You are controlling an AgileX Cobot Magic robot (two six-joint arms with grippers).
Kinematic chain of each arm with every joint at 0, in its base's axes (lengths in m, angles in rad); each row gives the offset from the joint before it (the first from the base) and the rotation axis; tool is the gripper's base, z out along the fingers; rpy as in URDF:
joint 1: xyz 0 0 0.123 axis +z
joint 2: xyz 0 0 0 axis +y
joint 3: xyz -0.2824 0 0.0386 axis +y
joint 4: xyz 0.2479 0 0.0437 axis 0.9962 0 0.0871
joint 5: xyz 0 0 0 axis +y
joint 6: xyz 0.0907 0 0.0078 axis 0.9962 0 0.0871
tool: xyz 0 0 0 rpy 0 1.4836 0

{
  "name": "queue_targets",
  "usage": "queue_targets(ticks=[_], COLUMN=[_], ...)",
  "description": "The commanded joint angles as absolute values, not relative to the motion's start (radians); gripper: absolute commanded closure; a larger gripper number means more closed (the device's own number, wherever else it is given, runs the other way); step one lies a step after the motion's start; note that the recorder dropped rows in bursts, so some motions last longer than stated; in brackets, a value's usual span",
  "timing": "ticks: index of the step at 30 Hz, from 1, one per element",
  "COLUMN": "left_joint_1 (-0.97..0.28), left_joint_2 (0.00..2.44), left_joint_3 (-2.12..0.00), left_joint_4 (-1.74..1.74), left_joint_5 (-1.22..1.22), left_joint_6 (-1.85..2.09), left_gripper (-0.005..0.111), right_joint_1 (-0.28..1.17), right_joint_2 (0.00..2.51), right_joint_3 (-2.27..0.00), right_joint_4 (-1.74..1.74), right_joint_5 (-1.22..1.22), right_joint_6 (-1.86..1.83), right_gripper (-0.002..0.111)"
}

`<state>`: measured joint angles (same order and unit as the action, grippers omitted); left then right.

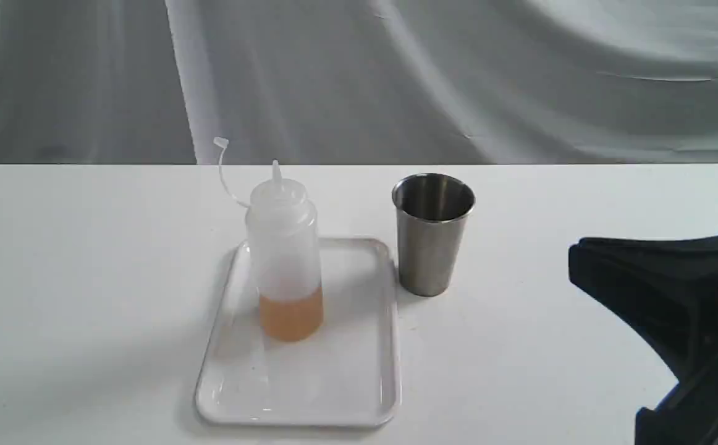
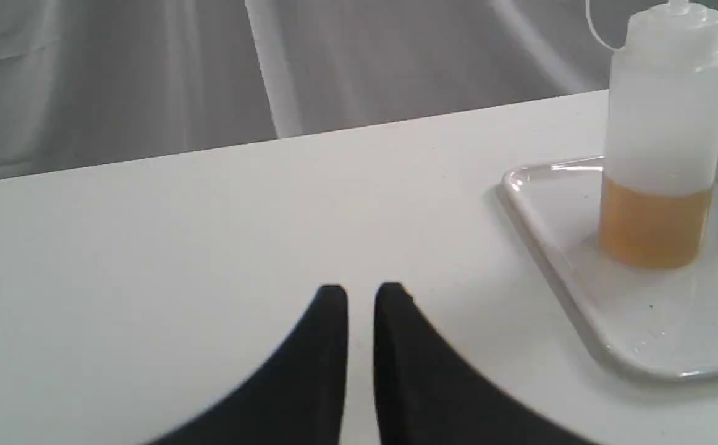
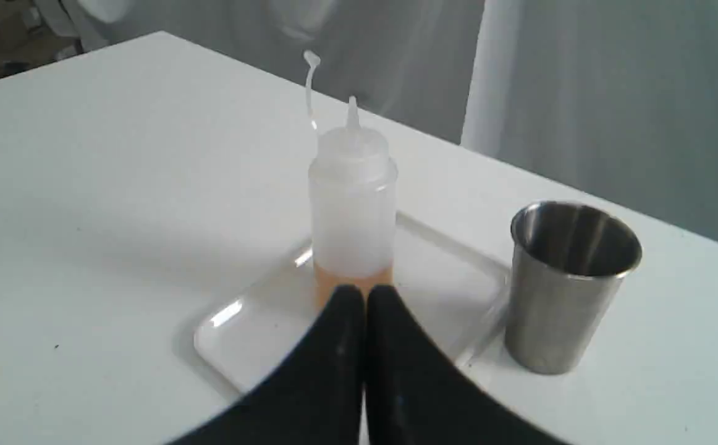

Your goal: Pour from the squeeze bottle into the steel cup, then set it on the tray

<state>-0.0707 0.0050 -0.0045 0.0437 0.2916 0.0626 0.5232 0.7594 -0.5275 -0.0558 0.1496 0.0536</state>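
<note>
Translucent whitish squeeze bottle [image 1: 285, 259] holding amber liquid, upright on glossy white rectangular tray [image 1: 346, 383], brushed steel cup [image 1: 431, 247] upright on white table [image 1: 87, 278] just beside tray, black left gripper [image 2: 361, 290] nearly closed, empty, black right gripper [image 3: 365, 293] fingers together, empty.

squeeze bottle [image 1: 285, 247] upright on tray [image 1: 334, 383], steel cup [image 1: 431, 241] just beside its right rim, open table [image 1: 87, 278] either side

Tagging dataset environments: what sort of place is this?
Probably a lab or staged test bench, not a home kitchen: bare white table, draped grey cloth backdrop, with a squeeze bottle, steel cup and tray laid out.
</note>
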Motion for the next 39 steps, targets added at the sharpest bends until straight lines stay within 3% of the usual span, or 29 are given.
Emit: queue_targets(ticks=[1,14,23,39], left_joint_1=[-0.074,-0.074,-0.074,-0.074], left_joint_2=[0.000,0.000,0.000,0.000], left_joint_3=[0.000,0.000,0.000,0.000], left_joint_4=[0.044,0.044,0.044,0.044], left_joint_5=[0.285,0.285,0.285,0.285], left_joint_6=[0.061,0.061,0.061,0.061], left_gripper=[0.098,0.098,0.098,0.098], right_joint_1=[0.525,0.566,0.552,0.215], right_joint_2=[0.755,0.644,0.481,0.305], right_joint_3=[-0.521,-0.510,-0.311,-0.207], right_joint_4=[-0.033,-0.045,-0.032,-0.013], right_joint_5=[0.166,0.213,0.211,0.143], right_joint_6=[0.055,0.058,0.056,0.056], right_gripper=[0.108,0.108,0.108,0.108])
